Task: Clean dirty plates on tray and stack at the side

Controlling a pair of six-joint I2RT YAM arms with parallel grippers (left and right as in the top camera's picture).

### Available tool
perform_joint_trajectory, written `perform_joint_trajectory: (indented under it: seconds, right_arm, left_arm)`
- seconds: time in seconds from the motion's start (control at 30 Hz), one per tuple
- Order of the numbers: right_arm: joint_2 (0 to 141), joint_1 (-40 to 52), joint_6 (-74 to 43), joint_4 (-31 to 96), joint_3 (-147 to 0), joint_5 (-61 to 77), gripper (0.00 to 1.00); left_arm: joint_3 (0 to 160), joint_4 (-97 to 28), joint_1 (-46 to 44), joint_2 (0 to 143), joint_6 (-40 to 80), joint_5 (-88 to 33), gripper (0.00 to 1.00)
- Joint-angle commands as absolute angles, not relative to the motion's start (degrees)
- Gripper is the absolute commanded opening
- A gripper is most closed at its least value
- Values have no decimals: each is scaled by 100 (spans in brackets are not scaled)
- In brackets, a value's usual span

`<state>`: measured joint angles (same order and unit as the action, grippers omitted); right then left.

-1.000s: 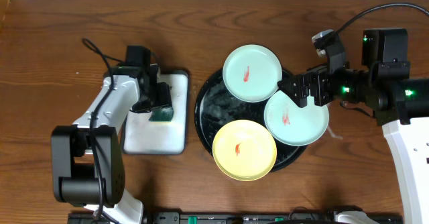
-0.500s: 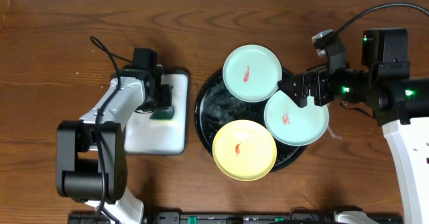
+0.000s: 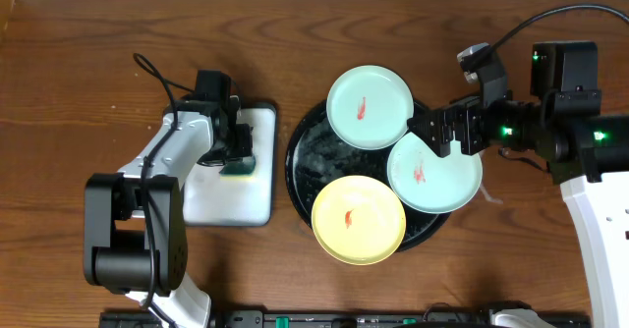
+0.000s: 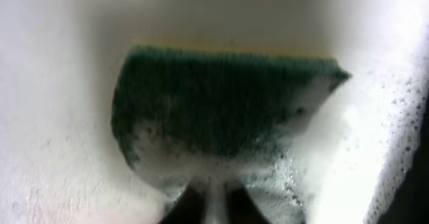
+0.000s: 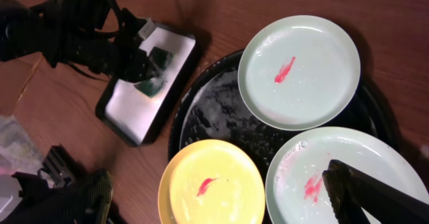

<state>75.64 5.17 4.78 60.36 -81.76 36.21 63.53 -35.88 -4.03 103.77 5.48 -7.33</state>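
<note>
Three plates lie on the round black tray: a mint-green plate at the back, a second mint-green plate at the right and a yellow plate in front. Each has a red smear at its centre. My right gripper hovers open over the right mint plate, one finger beside its smear. My left gripper is down on the white tray, shut on the edge of a soapy green sponge.
The white rectangular tray with a black rim lies left of the black tray and is covered in foam. A cable trails over the wood behind the left arm. Bare wooden table lies right of the plates.
My left gripper has closed on the sponge, after the left arm shifted slightly over the white tray. The right arm and the plates have not moved.
</note>
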Motion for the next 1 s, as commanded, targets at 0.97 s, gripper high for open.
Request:
perform_joint_trajectory:
  seconds: [0.97]
  right_arm:
    - [7537, 578, 454, 6071, -8276, 3647, 98]
  left_arm:
    - [6123, -3350, -412, 10812, 493, -746, 43]
